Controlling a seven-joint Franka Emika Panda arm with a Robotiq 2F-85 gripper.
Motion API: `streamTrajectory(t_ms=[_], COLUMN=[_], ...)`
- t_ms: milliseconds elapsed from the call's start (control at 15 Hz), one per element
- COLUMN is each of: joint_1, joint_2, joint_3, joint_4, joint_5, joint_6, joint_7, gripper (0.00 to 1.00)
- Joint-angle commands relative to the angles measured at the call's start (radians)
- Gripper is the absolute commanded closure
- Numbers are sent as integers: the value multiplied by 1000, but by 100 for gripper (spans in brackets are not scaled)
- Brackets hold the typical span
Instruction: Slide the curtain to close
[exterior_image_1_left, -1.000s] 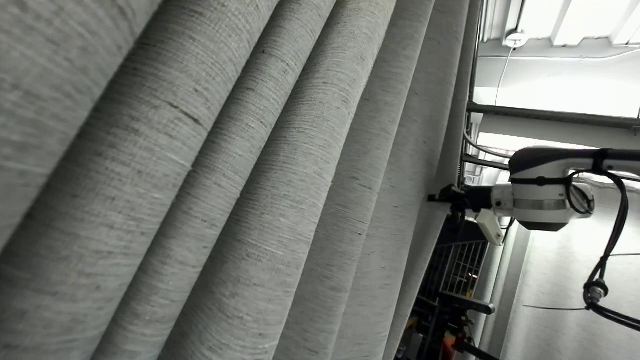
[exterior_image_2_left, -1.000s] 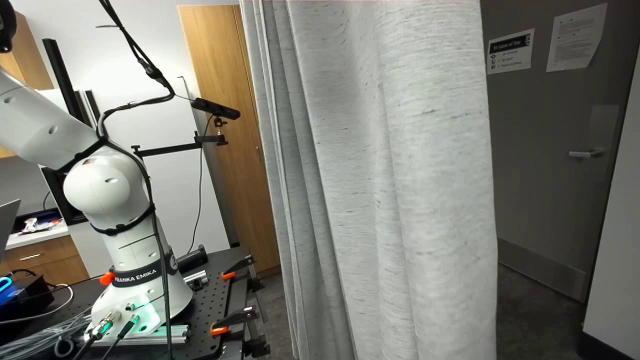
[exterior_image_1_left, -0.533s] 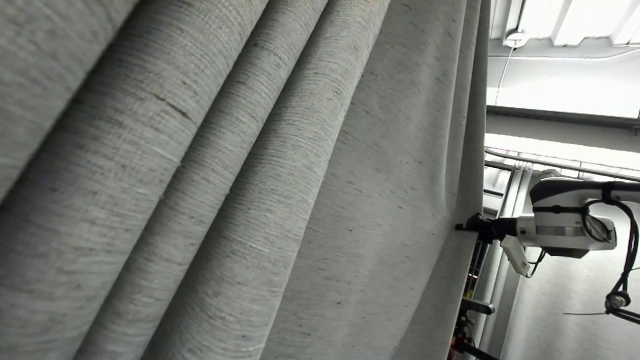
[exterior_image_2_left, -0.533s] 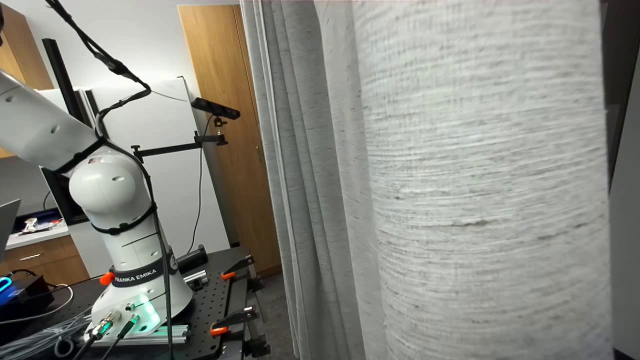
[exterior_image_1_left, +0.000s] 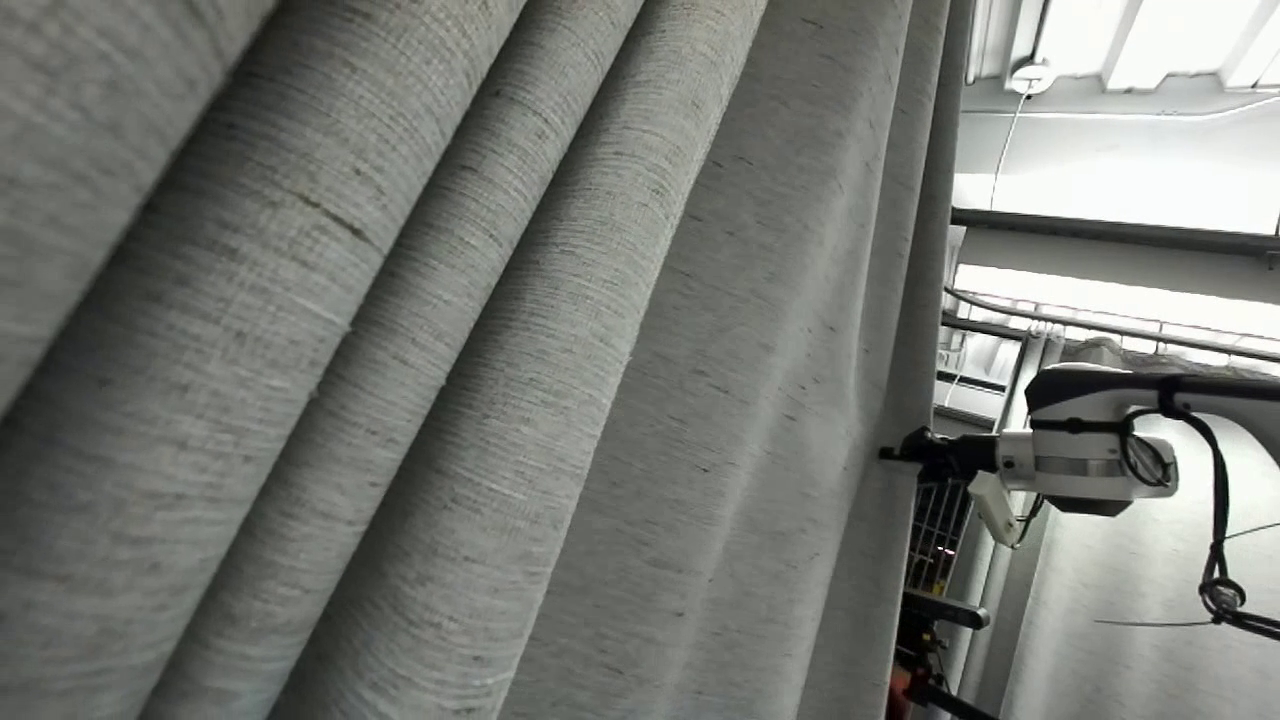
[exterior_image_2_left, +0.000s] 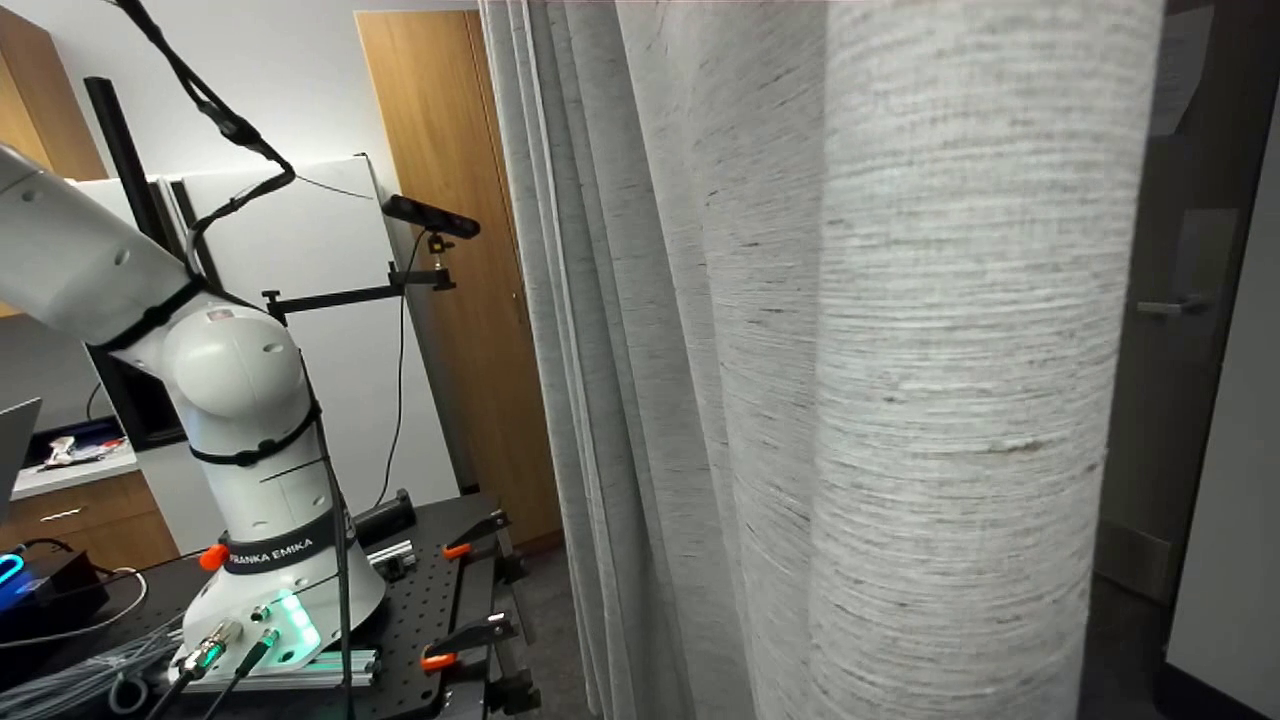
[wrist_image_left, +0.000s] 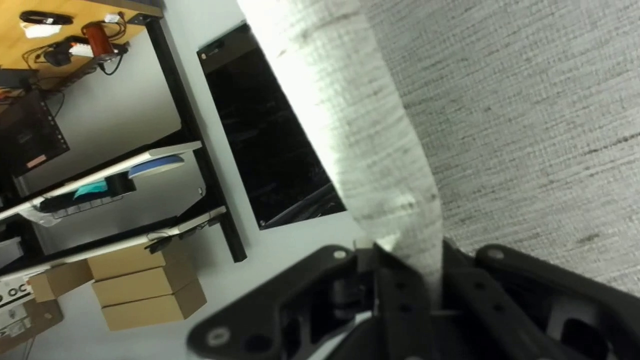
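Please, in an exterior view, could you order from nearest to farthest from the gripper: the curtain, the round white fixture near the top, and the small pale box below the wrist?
1. Curtain: its edge is pinched in the gripper.
2. Small pale box: close by, below right in the picture.
3. Round white fixture: far off, toward the top right.

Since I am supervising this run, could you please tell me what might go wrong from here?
The end effector pinches the curtain near its edge, so it might slip free under a hard pull. The black cables looping off the arm could snag if the arm swings.
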Motion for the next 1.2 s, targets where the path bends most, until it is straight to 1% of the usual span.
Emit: streamTrajectory(t_ms=[0,200,400,533,733,933,1133], joint_1=[57,103,145,150,166,204,263], joint_2=[-3,9,18,-5,-37,-45,-61], joint_3=[-35,-48,-124,-176,-225,-246,-249], joint_4=[-51,-50,-11,12,46,75,88], joint_5=[-99,-153,-181,-187,-210,-254,-299], joint_6=[-1,-16,-38,-42,-39,-24,-27], joint_7=[31,56,113,166,230,279,323], gripper=[100,100,100,100,100,100,100])
